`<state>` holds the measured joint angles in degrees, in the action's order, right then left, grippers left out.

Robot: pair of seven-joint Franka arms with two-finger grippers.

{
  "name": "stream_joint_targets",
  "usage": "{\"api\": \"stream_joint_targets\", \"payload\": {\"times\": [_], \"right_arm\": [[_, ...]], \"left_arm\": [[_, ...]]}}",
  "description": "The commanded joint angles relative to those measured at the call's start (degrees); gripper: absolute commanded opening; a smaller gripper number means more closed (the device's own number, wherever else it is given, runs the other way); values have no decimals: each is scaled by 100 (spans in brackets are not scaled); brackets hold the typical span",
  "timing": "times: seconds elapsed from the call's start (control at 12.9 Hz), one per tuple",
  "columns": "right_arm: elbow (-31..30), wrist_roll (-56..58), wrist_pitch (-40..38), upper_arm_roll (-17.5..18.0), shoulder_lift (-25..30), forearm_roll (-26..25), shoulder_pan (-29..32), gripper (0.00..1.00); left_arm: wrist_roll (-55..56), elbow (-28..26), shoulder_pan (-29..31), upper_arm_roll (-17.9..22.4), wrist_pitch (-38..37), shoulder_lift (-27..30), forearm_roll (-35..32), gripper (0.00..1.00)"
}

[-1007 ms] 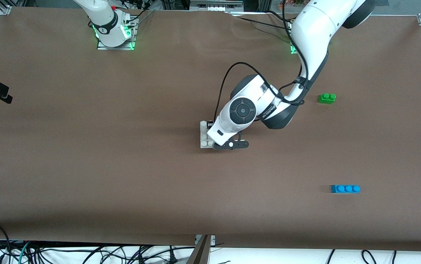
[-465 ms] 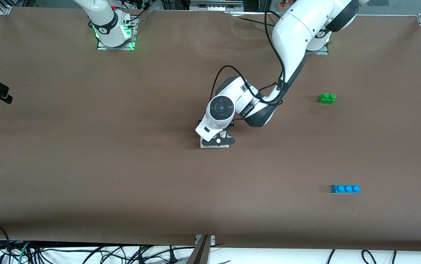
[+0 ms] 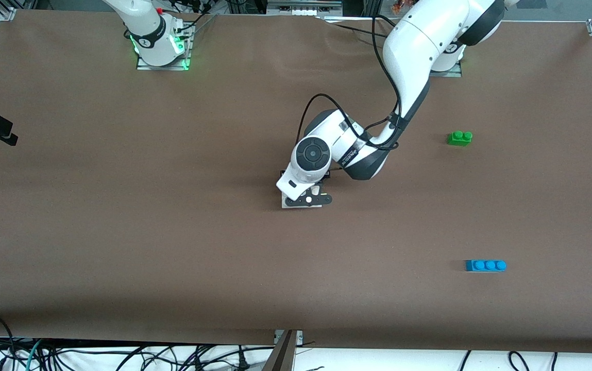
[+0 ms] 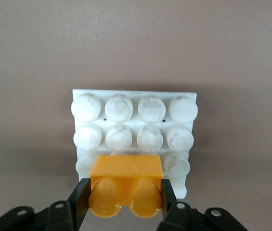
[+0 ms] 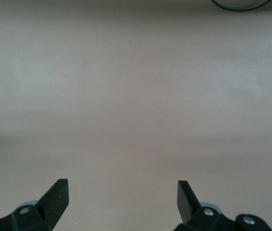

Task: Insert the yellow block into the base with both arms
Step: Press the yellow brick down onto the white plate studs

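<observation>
Left gripper: we find it clamped on the yellow block, one black finger on each side of the brick. In the front view the left arm's wrist stands over the base and hides the gripper and its load.
Yellow block: we see it held with its two studs facing the wrist camera, low over the base, covering part of the stud rows at the edge closest to the gripper. We cannot tell whether it touches the studs or is pressed onto them.
Base: we note the white studded plate lying flat on the brown table, about mid-table; in the front view only its edges show under the left arm's wrist.
Right gripper: we find its fingers spread wide apart, nothing between them, above bare table surface. We see only the right arm's base and gripper in the front view; this arm waits.
Green brick: we note it resting on the table toward the left arm's end.
Blue brick: we note it at the same end, nearer to the front camera than the green brick, well apart from it.
</observation>
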<state>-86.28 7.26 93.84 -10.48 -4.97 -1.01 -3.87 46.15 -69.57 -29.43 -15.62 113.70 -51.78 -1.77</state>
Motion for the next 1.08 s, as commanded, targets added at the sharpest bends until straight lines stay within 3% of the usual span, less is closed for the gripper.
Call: {"api": "stream_joint_targets", "payload": {"times": [0.0,0.46,0.54,0.62,1.01], "right_arm": [[-20,13,-14,55,23,-66,62,100],[-20,13,-14,55,23,-57,70,100],[-20,13,-14,55,23,-57,70,100],[-20,13,-14,55,23,-66,62,100],[-20,13,-14,55,23,-57,70,100]], "left_arm": [[61,198,-133,120,-32,-148,-34,43],[70,198,-274,173,117,-236,-157,44],[70,198,-274,173,117,-228,-157,68],[53,198,-274,173,117,-219,-183,100],[79,216,-151,190,-372,227,-324,100]]}}
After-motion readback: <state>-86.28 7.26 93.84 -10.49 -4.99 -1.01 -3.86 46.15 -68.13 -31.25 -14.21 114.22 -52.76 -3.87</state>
